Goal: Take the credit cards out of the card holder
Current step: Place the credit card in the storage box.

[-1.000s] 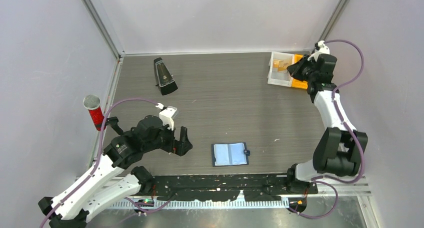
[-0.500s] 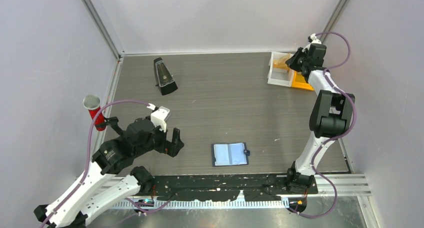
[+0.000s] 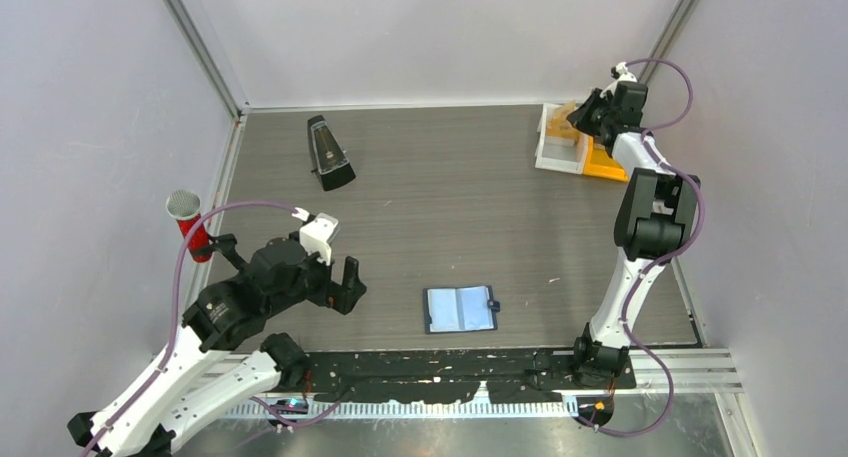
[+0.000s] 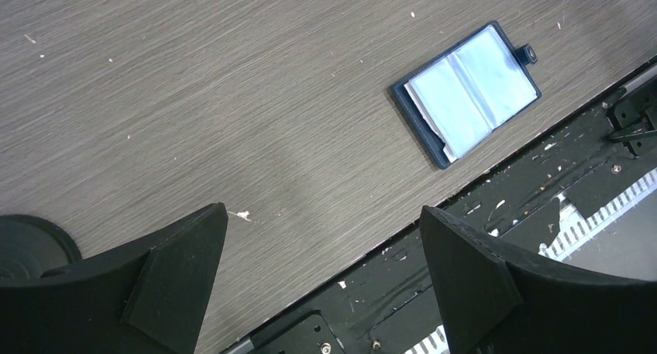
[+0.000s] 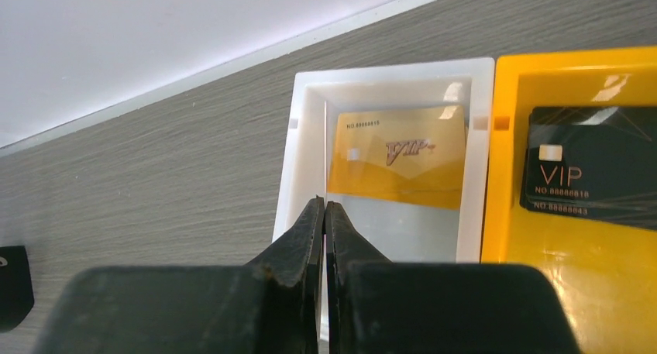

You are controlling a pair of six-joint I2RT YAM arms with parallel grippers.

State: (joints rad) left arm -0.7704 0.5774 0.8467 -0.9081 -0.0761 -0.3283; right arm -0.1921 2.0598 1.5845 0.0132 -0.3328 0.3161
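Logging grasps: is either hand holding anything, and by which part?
Nothing held: left hand open, right hand shut empty over the white plastic tray.

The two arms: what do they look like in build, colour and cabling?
Both the left arm and right arm have white link shells with black joint housings. A purple cable runs along each, looping free near the wrist. The left wrist carries a white camera block. Left fingers are matte black broad wedges; right fingers are black, tapering to thin tips.
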